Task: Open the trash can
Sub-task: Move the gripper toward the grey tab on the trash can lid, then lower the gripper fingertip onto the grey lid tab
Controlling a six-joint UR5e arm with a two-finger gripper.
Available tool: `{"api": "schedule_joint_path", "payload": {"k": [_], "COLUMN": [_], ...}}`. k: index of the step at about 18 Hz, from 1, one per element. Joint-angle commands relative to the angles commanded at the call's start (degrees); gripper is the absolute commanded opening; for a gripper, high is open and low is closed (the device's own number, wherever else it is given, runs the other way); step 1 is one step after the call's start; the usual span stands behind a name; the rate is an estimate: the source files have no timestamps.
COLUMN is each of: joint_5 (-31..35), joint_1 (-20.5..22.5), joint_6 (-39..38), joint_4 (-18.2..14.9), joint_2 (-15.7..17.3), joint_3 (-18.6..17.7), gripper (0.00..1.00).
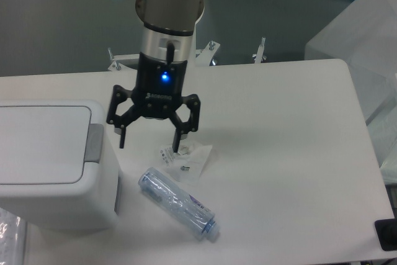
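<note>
The white trash can (56,172) stands at the left edge of the table, its flat lid (43,144) down and its grey push tab (94,143) on the lid's right edge. My gripper (149,143) hangs open and empty just right of the tab, fingers pointing down, its left fingertip (122,141) a short way from the tab and apart from it.
A clear plastic bottle (178,203) lies on its side in front of the gripper. A small crumpled clear wrapper (186,158) lies under the right finger. Metal clamps (211,51) sit at the table's back edge. A white covered box (366,41) stands at the right.
</note>
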Motion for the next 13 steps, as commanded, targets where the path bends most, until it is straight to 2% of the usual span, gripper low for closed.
{"api": "schedule_joint_path", "payload": {"k": [13], "joint_5": [0.09], "joint_1": [-2.02], "joint_6": [0.09], "joint_4": [0.18], "joint_2": [-0.09], "joint_3": [-1.85], "gripper": [1.00]}}
